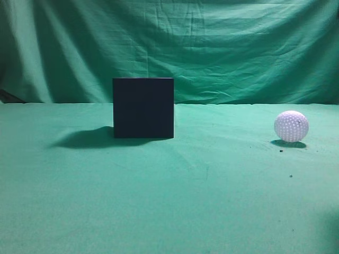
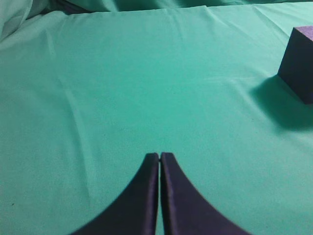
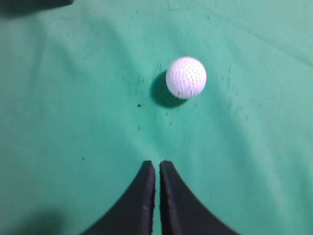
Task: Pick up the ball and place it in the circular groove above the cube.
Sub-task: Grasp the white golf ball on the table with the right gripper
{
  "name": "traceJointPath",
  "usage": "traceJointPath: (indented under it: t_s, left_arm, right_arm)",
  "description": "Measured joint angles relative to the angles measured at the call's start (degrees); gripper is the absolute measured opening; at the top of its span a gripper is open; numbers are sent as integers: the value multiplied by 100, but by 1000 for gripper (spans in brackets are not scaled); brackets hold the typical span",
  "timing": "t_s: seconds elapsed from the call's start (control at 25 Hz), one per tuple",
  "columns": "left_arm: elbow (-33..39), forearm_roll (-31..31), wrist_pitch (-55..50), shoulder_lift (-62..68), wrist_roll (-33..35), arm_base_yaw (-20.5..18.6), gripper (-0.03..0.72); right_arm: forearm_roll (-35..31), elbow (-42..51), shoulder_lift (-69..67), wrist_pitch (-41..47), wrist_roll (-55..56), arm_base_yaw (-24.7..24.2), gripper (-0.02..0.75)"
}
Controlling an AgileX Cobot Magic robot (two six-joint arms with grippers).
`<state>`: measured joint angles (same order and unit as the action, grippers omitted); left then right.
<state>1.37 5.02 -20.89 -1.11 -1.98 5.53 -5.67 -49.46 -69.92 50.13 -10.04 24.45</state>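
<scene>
Left tool [image 2: 160, 155]: its two dark jaws are pressed together with nothing between them. It hangs over bare green cloth on the desk [image 2: 122, 98].

Cube [image 1: 143, 108]: dark, matte and sharp-edged, it stands on the desk left of centre, seen from the front. The left wrist view shows it well off to the tool's right. Its top face is only partly in view there, and no groove can be seen on that part.

Right tool [image 3: 157, 163]: jaws also closed and empty, pointing over the cloth.

Ball [image 3: 186, 77]: small, white and dimpled like a golf ball. It rests on the desk, far right of the cube and well apart from it. It lies ahead of the right tool, slightly right of its line, not touching.

Handling: probably light and hard, and likely to roll if nudged. Best pinched across its widest part, jaws opened first.
</scene>
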Motion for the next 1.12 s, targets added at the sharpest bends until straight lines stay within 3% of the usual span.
traceJointPath:
  t_s: [0.12, 0.36, 0.44, 0.96, 1.12]
  left_arm:
    - [0, 0, 0, 0, 0, 0, 0]
    - [0, 0, 0, 0, 0, 0, 0]
    - [0, 0, 0, 0, 0, 0, 0]
    - [0, 0, 0, 0, 0, 0, 0]
    - [0, 0, 0, 0, 0, 0, 0]
  right_arm:
    - [134, -356, -671, -86, 0, 45, 50]
    - [305, -866, -1829, -211, 294, 45, 501]
    - [448, -1021, -2203, -213, 559, 45, 592]
    - [683, -1557, -3502, -490, 966, -123, 589]
    - [660, -1557, -3529, -538, 966, -123, 423]
